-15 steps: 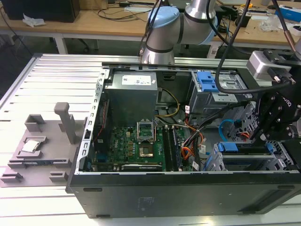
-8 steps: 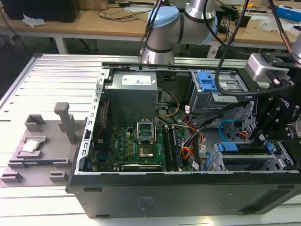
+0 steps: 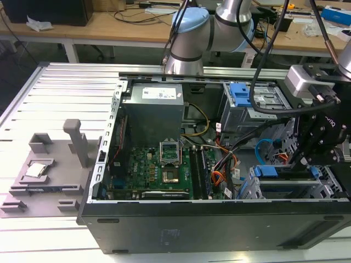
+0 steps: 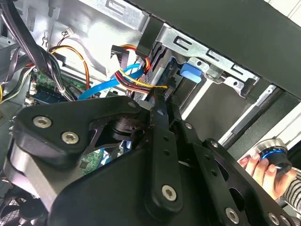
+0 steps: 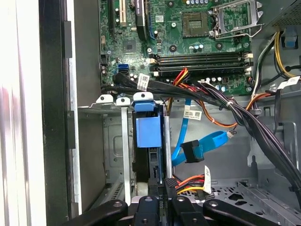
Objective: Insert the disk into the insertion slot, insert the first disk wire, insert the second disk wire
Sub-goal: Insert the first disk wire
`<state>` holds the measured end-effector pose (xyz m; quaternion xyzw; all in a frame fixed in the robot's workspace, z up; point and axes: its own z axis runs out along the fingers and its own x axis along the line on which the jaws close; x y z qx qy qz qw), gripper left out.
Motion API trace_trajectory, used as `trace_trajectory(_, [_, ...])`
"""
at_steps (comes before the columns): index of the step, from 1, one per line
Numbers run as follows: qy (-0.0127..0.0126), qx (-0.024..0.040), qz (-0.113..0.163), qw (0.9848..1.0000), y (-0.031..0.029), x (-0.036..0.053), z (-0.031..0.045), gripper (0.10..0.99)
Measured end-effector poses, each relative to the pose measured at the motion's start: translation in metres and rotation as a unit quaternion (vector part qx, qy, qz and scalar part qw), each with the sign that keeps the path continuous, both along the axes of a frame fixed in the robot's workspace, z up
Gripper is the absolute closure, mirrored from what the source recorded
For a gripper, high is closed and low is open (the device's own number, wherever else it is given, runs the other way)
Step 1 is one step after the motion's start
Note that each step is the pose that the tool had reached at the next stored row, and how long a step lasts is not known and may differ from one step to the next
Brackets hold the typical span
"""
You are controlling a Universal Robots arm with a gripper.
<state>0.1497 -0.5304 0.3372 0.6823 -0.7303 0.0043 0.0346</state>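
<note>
- In the exterior view the open PC case (image 3: 164,230) is holding 2 drive cages: a grey cage (image 3: 258,104) w/ a blue latch, and the insertion slot (image 3: 285,192) toward the exterior view's right. The gripper (image 3: 300,160) is hanging just above the insertion slot, and the second disk wire (image 3: 262,149) is looping beside it.
- In the first wrist view 1 disk (image 5: 148,134) is sitting in the insertion slot (image 5: 124,146). The gripper (image 5: 165,188) is sitting at the disk's near end, fingers seemingly clamping the black plug of the first disk wire (image 5: 190,181). The second disk wire (image 5: 207,142) is lying loose, plug apart from the disk.
- In the second wrist view the gripper (image 4: 159,100) is meeting the first disk wire (image 4: 134,77). 1 hand (image 4: 261,165) is gripping a knob (image 4: 275,155).
</note>
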Motion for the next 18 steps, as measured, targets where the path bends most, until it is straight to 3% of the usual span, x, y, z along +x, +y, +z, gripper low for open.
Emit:
trace_trajectory(11, [0.0,0.0,0.0,1.0,0.0,0.0018,-0.0018,0.918])
trace_trajectory(13, [0.0,0.0006,0.0,1.0,0.0,0.0019,-0.0026,0.906])
trace_trajectory(14, [0.0,0.0001,0.0,1.0,0.0001,0.0019,-0.0022,0.843])
trace_trajectory(18, [0.0,0.0,0.0,1.0,0.0,0.0018,0.0004,0.843])
